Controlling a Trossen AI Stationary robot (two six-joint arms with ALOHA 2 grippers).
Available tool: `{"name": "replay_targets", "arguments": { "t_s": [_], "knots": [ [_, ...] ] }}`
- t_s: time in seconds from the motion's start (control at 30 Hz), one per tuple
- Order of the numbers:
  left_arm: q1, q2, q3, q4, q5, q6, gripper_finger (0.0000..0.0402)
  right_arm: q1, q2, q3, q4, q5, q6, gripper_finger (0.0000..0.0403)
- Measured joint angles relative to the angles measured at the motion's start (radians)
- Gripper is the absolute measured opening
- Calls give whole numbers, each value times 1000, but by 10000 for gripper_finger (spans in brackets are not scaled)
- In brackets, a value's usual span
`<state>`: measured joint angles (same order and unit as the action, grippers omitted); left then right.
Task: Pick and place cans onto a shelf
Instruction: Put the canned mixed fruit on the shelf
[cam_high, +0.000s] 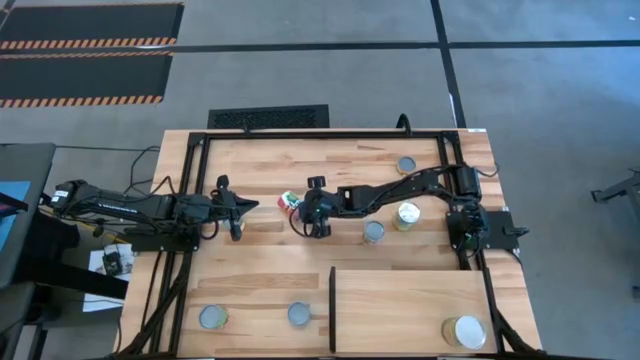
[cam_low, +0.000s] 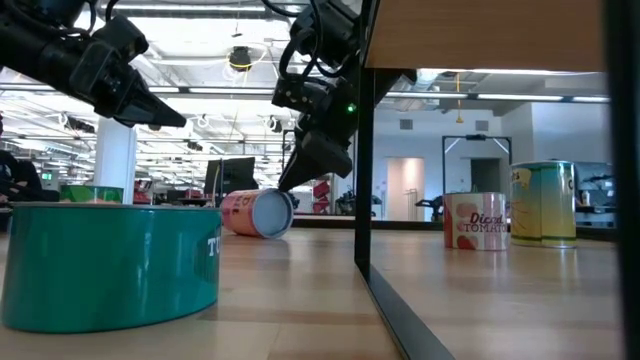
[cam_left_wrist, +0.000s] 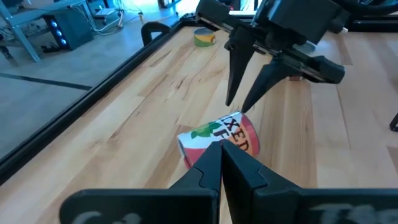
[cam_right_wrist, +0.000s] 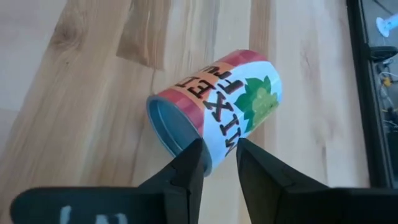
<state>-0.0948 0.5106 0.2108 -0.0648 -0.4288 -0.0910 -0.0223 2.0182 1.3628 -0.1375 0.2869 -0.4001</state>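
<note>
Near the surface centre, a toppled can lies on its side. Right hand hangs directly over it, fingers slightly parted, probably lining up a grasp. Left hand waits just left, fingers closed on nothing. Shelf lies nearer.

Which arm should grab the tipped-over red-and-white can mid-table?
Right. Its gripper is open just above the tipped red-and-white labelled can. The left gripper is shut and farther off, so it would need more repositioning.
</note>
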Motion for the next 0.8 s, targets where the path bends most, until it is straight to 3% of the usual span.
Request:
{"name": "replay_targets", "arguments": {
  "t_s": [0.23,0.4,0.8],
  "knots": [
    [11,46,0,28,-29,-17,2,0,0,0,6,-24,10,150],
    [82,173,0,60,-27,-17,2,-2,0,0,15,-32,11,161],
    [245,553,1,350,149,62,2,-3,0,-1,16,-76,33,147]
  ]
}}
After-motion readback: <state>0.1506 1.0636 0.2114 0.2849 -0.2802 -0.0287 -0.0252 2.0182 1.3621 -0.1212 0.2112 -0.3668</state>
